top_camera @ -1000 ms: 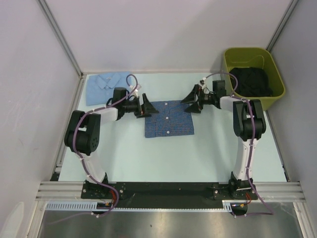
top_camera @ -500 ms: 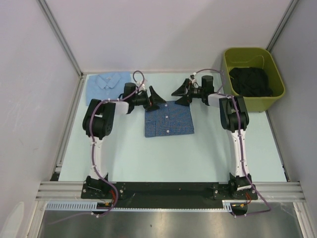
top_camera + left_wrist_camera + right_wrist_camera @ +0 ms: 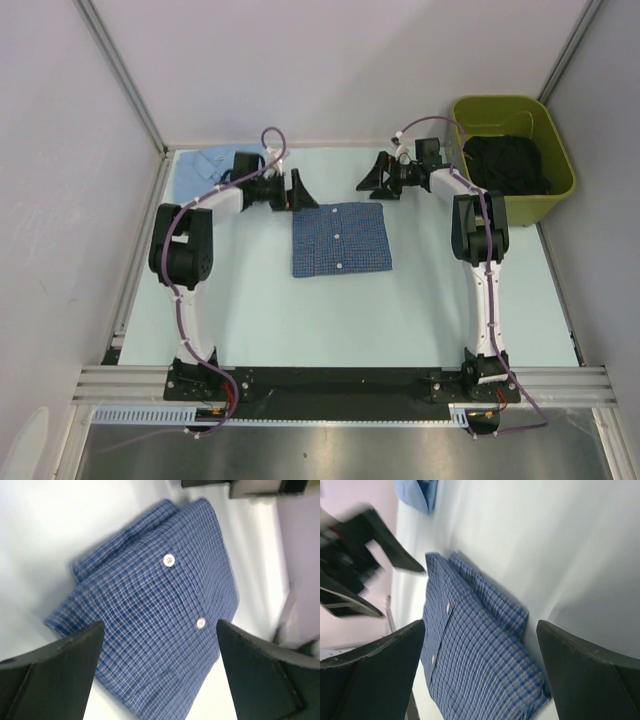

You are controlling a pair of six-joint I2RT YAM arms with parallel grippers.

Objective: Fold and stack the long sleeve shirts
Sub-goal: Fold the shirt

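Table (image 3: 420, 310): pale, shut in by walls (image 3: 330, 70) at left, far side and right. Bare room all the way from the checked shirt back to the arm bases, a narrower bare strip between the jaws and the far wall, and an open gap from one set of jaws to the other.

Bin (image 3: 560, 190): one, green, outward of the right jaws at the far right corner, with dark cloth (image 3: 505, 165) inside.

Shirts: two. Checked shirt (image 3: 341, 239), medium blue, folded to a square, flat on the table just on the near side of both jaws and centred between them; far edge close under the fingertips but not touching. Pale blue shirt (image 3: 205, 165) behind and outward of the left jaws at the far left corner, partly hidden by the left arm, well apart from the checked one.

Grippers: two. Left gripper (image 3: 303, 190) and right gripper (image 3: 376, 178) facing each other above the far edge of the checked shirt, jaws spread wide, nothing held; fingers (image 3: 55, 675) clear of cloth in the left wrist view.

Buttons (image 3: 169, 559): two white ones in the left wrist view.

Since a second ago: both grippers drawn back from the shirt's far corners towards the far wall, jaws as wide as before; checked shirt unmoved, same fold.
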